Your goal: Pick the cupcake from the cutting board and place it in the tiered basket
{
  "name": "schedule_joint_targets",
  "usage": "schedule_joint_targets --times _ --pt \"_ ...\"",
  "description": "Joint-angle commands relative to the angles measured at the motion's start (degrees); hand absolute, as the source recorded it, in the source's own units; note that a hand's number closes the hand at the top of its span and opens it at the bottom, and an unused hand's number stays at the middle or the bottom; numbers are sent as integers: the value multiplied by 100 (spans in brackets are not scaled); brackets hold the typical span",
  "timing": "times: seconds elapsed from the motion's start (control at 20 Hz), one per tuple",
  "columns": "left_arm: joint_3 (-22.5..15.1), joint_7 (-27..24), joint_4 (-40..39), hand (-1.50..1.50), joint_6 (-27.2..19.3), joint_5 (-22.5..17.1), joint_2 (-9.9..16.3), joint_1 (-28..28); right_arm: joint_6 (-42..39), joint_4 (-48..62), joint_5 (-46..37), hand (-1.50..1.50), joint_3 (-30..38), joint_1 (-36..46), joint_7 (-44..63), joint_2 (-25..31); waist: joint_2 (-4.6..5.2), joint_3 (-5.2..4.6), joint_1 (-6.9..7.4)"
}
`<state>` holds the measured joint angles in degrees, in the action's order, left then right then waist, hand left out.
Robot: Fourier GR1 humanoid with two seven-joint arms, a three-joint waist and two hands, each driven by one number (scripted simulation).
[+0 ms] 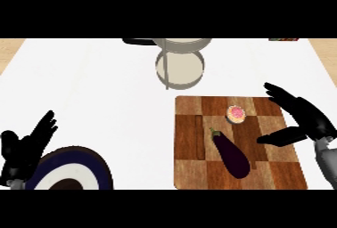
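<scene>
Head view showed the approach step: the right hand [299, 116] hung released at three o'clock of the cupcake [236, 114] on the cutting board [197, 147], needing next to close around it before reaching the tiered basket [180, 67] at eleven o'clock.

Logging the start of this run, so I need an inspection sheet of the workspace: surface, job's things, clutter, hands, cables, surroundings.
Surface: white counter.
Job's things: cupcake on the cutting board, far half; tiered basket at the far edge, beyond the board.
Clutter: eggplant on the board, near side of the cupcake; dark-rimmed plate at lower left.
Hands: left hand open, resting beside the plate; right hand open over the board's right edge, holding nothing.
Cables: nothing seen.
Surroundings: wooden floor past the counter.
</scene>
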<state>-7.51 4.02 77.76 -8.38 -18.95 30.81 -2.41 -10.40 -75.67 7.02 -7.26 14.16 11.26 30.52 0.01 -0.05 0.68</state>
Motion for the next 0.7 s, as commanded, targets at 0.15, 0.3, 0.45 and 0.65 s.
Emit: schedule_joint_targets --times 0.15,0.3,0.45,0.65 --pt "174 -30 -123 0 107 164 -201 -125 -649 -348 300 -150 131 992 1673 30 -9 1 -45" --pt "292 -215 -482 0 405 174 -197 43 -827 -201 345 -150 -33 1067 2075 -195 2 0 -51" --pt "285 316 190 0 283 81 -172 -134 -1303 155 621 -150 20 1435 2529 -119 -4 5 -4" --pt "479 -40 -275 0 460 283 -267 -65 -1367 -120 282 -150 8 1194 2833 -77 -4 3 -58"
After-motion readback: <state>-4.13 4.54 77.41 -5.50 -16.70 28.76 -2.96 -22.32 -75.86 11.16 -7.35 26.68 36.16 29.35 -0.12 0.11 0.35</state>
